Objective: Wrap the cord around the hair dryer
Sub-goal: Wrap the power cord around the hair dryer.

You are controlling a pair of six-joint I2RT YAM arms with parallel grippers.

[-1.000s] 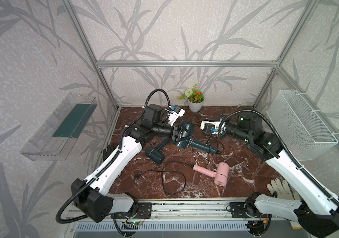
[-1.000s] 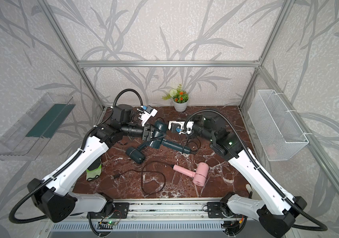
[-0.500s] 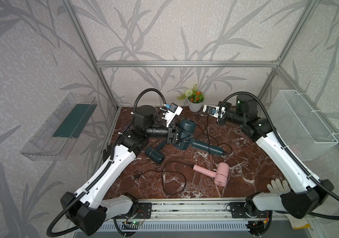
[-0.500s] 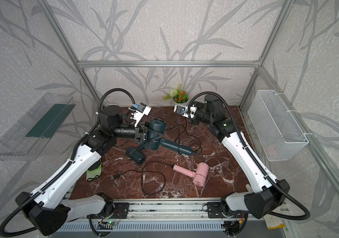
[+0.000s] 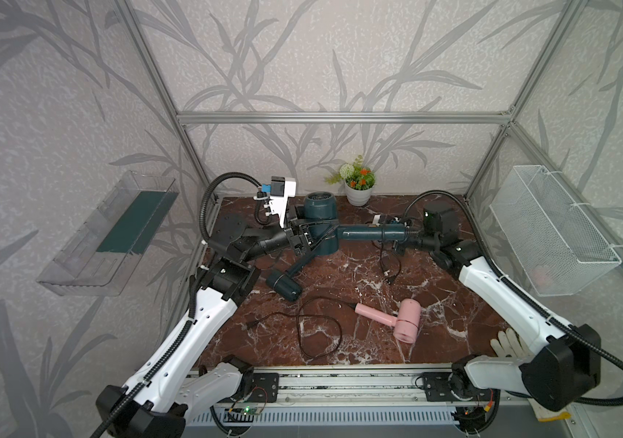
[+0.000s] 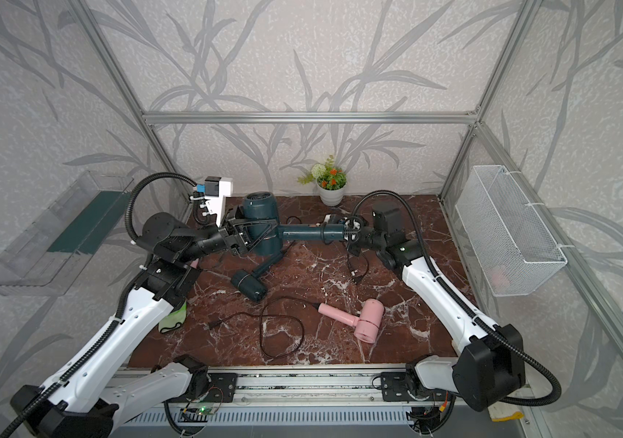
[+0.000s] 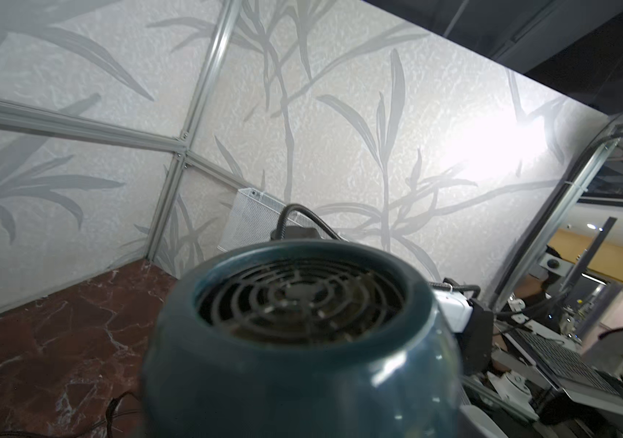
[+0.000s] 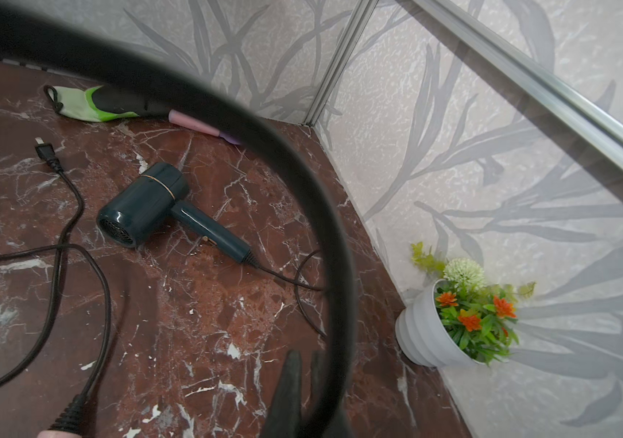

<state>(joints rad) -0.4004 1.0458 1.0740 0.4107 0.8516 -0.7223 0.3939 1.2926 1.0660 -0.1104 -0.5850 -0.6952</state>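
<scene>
Both top views: large dark teal hair dryer (image 5: pixel 321 216), raised above red-brown marble table (image 5: pixel 359 273), barrel grasped by left gripper (image 5: pixel 302 239); right gripper (image 5: pixel 403 234) clenched on its thin black cord (image 5: pixel 381 258) at handle end.

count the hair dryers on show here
3: a big teal dryer held aloft at the back, a small teal dryer lying on the table beneath it, a pink dryer nearer the front. Others may be hidden.
</scene>
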